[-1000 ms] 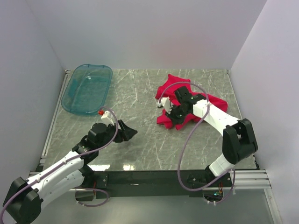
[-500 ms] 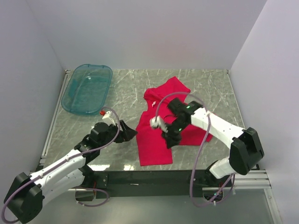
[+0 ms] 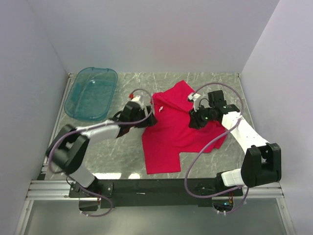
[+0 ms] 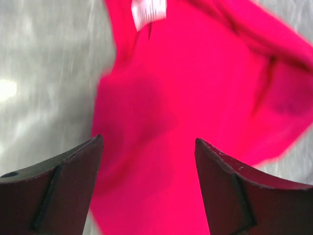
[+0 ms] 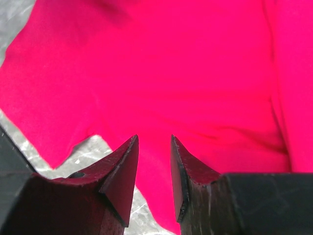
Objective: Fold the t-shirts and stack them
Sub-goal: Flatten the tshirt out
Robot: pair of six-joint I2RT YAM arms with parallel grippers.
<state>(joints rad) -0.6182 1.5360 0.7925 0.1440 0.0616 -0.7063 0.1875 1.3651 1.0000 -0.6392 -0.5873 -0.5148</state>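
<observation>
The red t-shirt [image 3: 171, 139] lies spread mostly flat in the middle of the table, with a sleeve toward the back and rumpled folds on its right side. My left gripper [image 3: 148, 119] is over the shirt's left edge, by the collar. In the left wrist view it [image 4: 149, 141] stands wide open with red fabric [image 4: 195, 73] and, on the left, bare table below it, and a white label [image 4: 149, 10] shows at the top. My right gripper [image 3: 194, 121] hovers over the shirt's right part. Its jaws [image 5: 153, 138] are a narrow gap apart, holding nothing, above the cloth [image 5: 171, 58].
A translucent teal plastic tub [image 3: 91, 93] sits at the back left of the grey marble table [image 3: 122, 156]. White walls enclose the table on three sides. The arm bases stand at the near edge.
The right gripper dragged the bunched shirt forward and spread it, then let go and drew back to the right. The left arm swung from the near left up to the shirt's left edge.
</observation>
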